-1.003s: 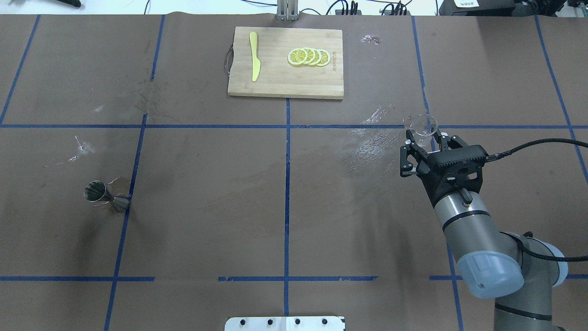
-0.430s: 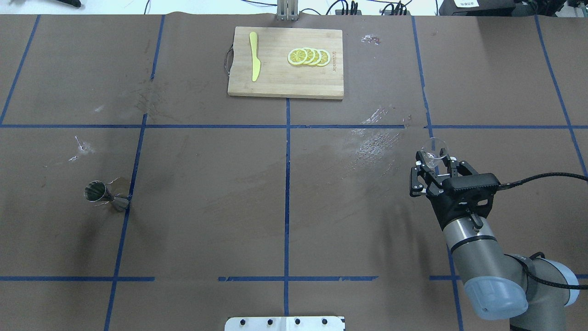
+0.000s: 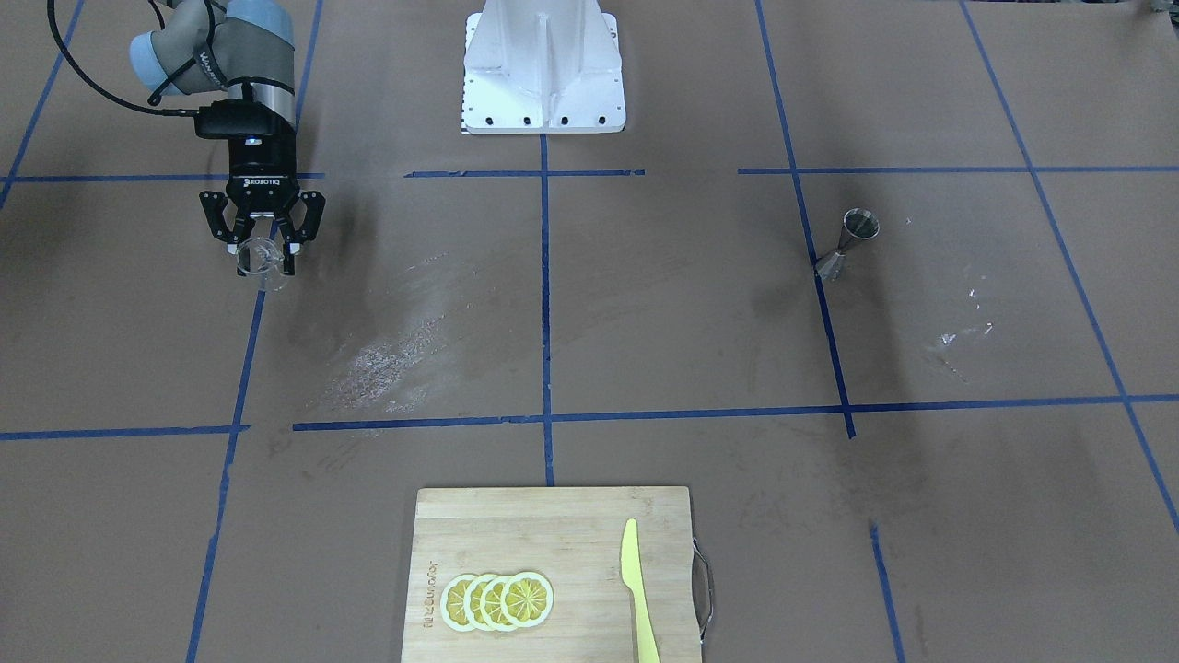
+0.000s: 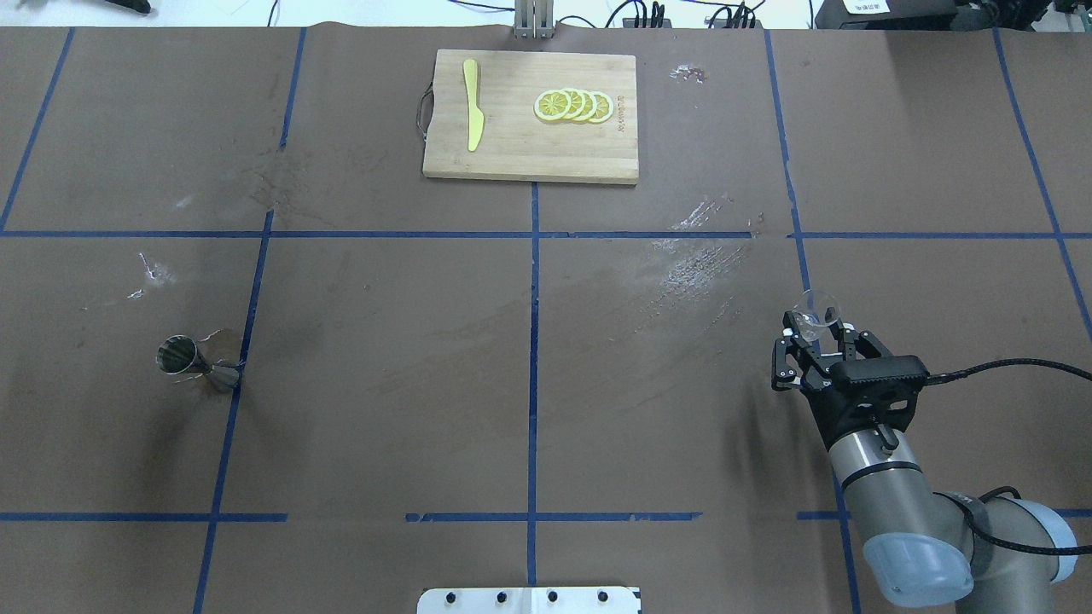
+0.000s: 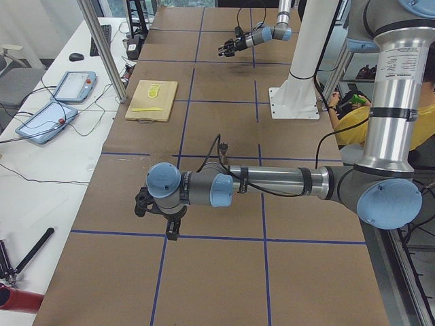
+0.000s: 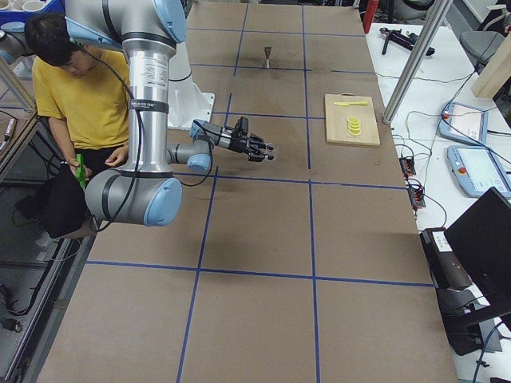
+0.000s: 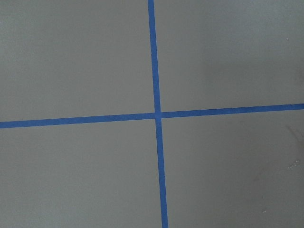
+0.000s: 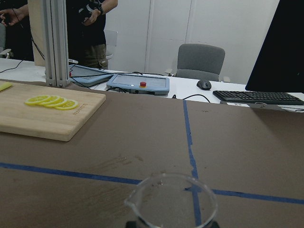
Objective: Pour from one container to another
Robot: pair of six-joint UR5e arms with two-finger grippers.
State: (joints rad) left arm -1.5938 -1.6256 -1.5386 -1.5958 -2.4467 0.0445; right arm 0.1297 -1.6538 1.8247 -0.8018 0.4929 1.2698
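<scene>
The right gripper point(image 4: 817, 326) pinches the glass tumbler point(image 4: 816, 304) upright between its fingertips. Since a second ago both have drawn back toward the robot. The jigger point(image 4: 194, 364) stands far to its left, so the carry across likely remains.

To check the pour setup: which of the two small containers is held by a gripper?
The clear glass tumbler, in the right gripper; the steel jigger stands free on the table, far off.

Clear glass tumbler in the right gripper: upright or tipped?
Upright: the small clear glass tumbler has its rim level and mouth up in the right wrist view, held by the right gripper.
</scene>
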